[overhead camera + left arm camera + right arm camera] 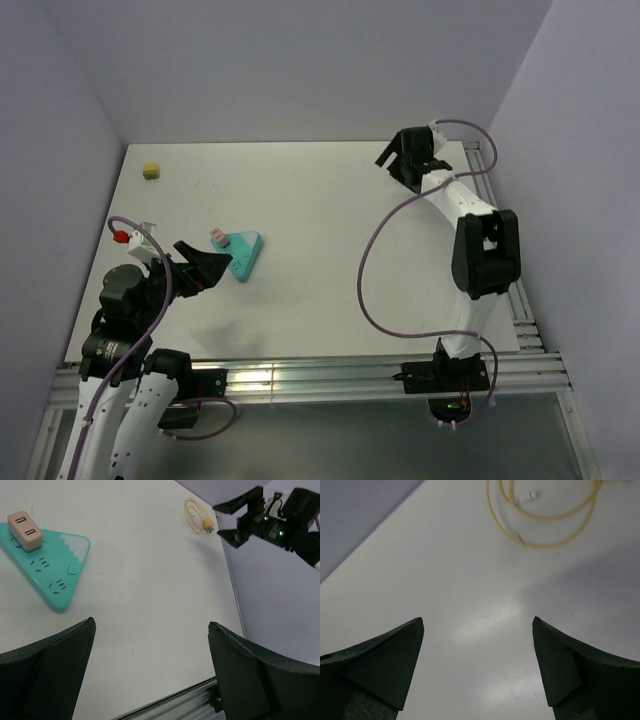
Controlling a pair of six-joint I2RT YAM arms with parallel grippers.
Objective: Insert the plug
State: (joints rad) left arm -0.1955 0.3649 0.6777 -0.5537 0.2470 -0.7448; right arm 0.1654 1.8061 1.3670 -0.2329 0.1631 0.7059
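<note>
Plug [209,528] by table [150,605] edge (right side).

**Small yellow plug [208,528] on its coiled cable [192,511], lying loose on the white surface [150,580].**

The plug is a blocky yellow connector with a short greyish tip. It lies flat at the end of a thin pale-yellow cable wound into a few loose, overlapping loops just beside it, near the far edge of the surface. The right wrist view shows the loops [545,537] flat on the surface with a small white end piece [529,497] inside them. The plug itself cannot be made out there.
</note>
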